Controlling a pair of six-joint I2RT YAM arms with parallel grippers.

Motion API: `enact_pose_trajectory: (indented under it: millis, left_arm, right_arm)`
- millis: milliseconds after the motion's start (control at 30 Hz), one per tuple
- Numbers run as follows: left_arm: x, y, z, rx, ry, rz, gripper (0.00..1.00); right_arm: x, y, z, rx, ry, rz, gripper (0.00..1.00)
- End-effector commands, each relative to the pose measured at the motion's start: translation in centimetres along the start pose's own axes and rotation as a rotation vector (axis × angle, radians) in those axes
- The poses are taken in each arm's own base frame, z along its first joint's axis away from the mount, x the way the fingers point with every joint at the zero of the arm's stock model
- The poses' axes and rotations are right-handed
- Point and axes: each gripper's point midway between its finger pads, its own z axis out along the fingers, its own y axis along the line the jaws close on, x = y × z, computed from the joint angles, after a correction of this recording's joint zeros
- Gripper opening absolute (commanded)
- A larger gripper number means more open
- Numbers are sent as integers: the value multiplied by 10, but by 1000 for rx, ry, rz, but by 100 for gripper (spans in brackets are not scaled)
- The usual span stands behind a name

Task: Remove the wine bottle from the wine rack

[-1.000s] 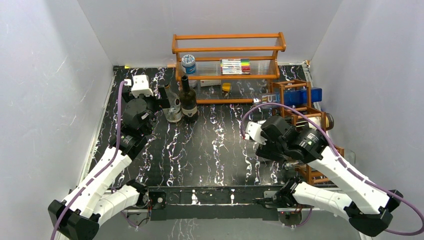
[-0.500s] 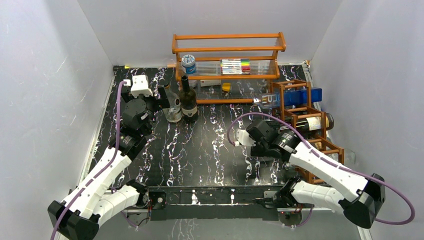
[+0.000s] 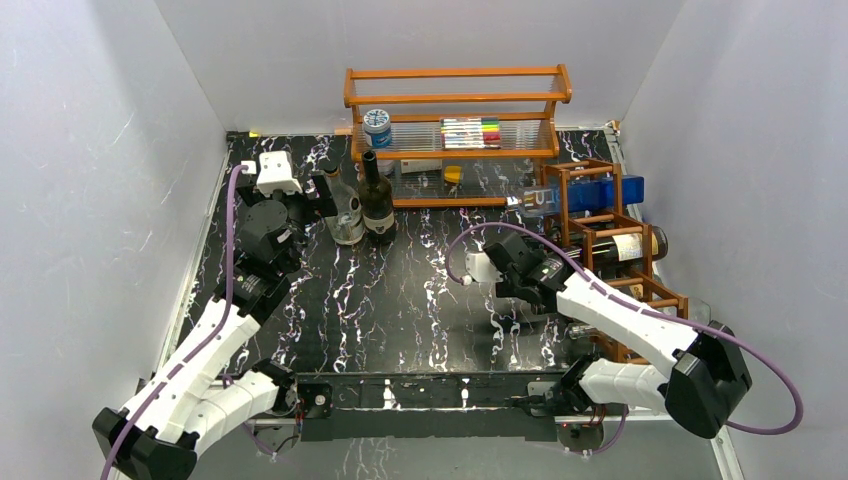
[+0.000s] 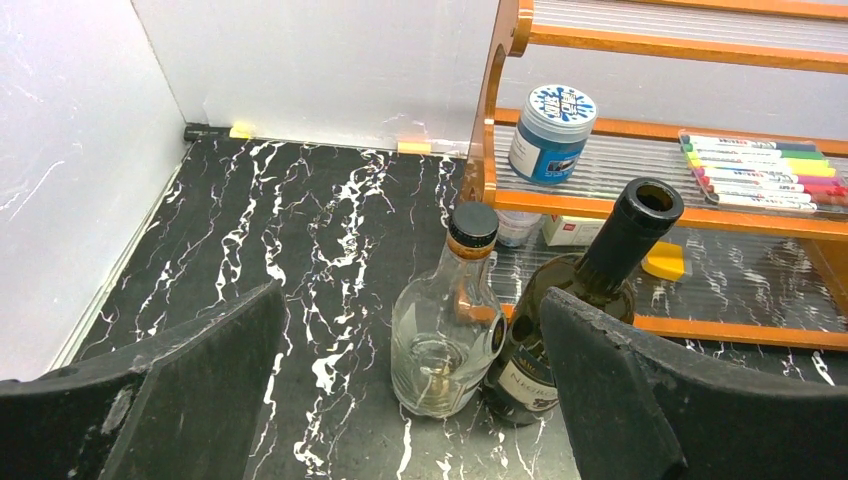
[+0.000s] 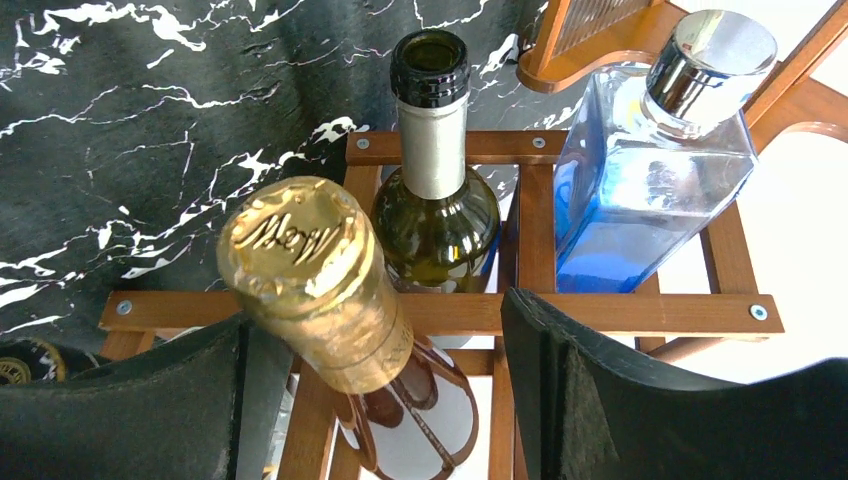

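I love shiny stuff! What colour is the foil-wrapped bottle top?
Gold; the embossed foil bottle top shows best in right wrist view.

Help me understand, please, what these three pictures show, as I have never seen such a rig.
This is a robot with two arms bolted at the near edge of a black marbled table. The overhead picture looks down from behind them: the left arm on the left, the right arm on the right. The other two pictures come from a camera on each wrist, so the dark shapes at the bottom are that arm's own jaws. The left wrist sees a clear bottle and a dark wine bottle standing before an orange shelf; its jaws are open and hold nothing. The right wrist looks at the wine rack, which carries a gold-capped bottle, a green bottle and a blue bottle. Its jaws stand open on either side of the gold-capped bottle's neck, not clamped on it.
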Motion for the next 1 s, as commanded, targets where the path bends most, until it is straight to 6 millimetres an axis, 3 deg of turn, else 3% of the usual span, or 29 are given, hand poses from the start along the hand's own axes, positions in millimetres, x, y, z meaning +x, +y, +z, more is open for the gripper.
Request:
enact_pose_trajectory:
  millis: [0,300,633,967]
  left_arm:
    - [-24,7,-5,-22,-60,-32,98]
    - [-25,7,-6,-18,-65,-39,98]
    - [-25,7,-6,-17,-65,-40,98]
    - [-22,5,-4,-13,-56,-38,98]
  right_arm:
    - [4,-13,8,66,14,-12,81]
    - [10,-11,15,90,11,-3,74]
    - [11,-12,10,89,-7,-1,66]
    - [9,-7,10,69,-29,-17,29]
